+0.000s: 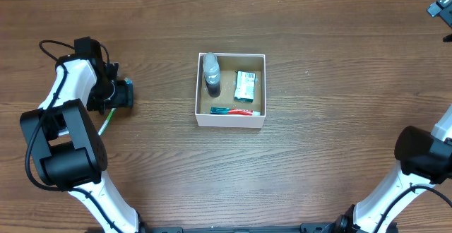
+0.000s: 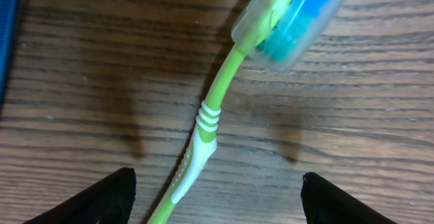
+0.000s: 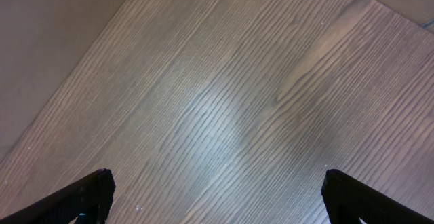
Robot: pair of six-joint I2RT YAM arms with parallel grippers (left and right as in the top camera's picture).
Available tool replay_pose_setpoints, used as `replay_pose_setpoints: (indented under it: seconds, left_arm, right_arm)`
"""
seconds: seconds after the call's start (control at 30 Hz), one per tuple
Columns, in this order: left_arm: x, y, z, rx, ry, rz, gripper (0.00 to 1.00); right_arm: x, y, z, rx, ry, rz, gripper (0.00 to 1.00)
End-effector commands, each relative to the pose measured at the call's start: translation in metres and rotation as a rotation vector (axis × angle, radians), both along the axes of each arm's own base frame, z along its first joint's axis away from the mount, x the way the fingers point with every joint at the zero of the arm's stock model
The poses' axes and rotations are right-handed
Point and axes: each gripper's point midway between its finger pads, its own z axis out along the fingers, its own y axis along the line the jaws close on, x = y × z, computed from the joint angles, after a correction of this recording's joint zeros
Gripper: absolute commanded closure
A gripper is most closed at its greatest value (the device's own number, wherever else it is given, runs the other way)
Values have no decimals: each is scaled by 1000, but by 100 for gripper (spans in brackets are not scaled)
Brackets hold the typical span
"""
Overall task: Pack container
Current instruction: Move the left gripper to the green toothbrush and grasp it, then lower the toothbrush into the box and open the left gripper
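The container [image 1: 231, 121], a white-walled square box with a brown floor, sits mid-table. It holds a clear bottle with a dark base [image 1: 211, 75], a green-and-white carton [image 1: 245, 86] and a red-and-teal tube [image 1: 232, 111]. A green toothbrush [image 2: 203, 125] with a white grip and a clear cap on its head [image 2: 291, 20] lies on the table at the far left [image 1: 106, 123]. My left gripper [image 2: 217, 197] is open just above it, with the handle between the fingers, nearer the left one. It also shows in the overhead view [image 1: 121, 94]. My right gripper [image 3: 217, 197] is open and empty over bare wood at the far right [image 1: 441, 8].
A blue edge [image 2: 7, 34] shows at the left border of the left wrist view. The right wrist view shows the table's edge at the upper left, with grey floor beyond.
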Motion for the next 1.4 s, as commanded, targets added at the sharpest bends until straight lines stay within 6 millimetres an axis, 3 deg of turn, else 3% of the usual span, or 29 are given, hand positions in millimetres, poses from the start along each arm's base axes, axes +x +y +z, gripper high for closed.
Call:
replay_pose_setpoints:
  seconds: [0.0,0.1,0.3,0.47,0.7,0.8,0.9,0.97,1.1,1.17,1.3,1.37]
  left_arm:
    - [-1,3,-5,20,-2,-4,27]
    - [-1,1,-7,13,-7,-5,42]
    - [-13,-4,-26,-2,7,-4,53]
    - [-11,-7,-26,-21,-4,-2,87]
    - [-6,-24,-24,-120,-31,-9,96]
    - [4,-36,-11,-174,-50,-23,96]
    - [25,-48,20,-184,-82,-62,96]
    - [43,-59,53,-176,-117,-103,96]
    - [78,-92,136,-158,-241,-204,96]
    - [88,-122,184,-167,-328,-317,96]
    - [77,-195,269,-145,-485,-671,96]
    - [58,-233,292,-122,-519,-890,96]
  right_arm:
    - [-3,2,12,-14,-31,7,0]
    - [-3,2,12,-14,-31,7,0]
    - [-3,2,12,-14,-31,7,0]
    - [-3,2,12,-14,-31,7,0]
    - [-3,2,12,-14,-31,7,0]
    - [-3,2,12,-14,-31,7,0]
    - [-3,2,12,-14,-31,7,0]
    - [-3,2,12,-14,-31,7,0]
    - [-3,2,12,-14,-31,7,0]
    - [-3,2,12,-14,-31,7,0]
    - [-3,2,12,-14,-31,7,0]
    - [-3,2,12,-14,-31,7,0]
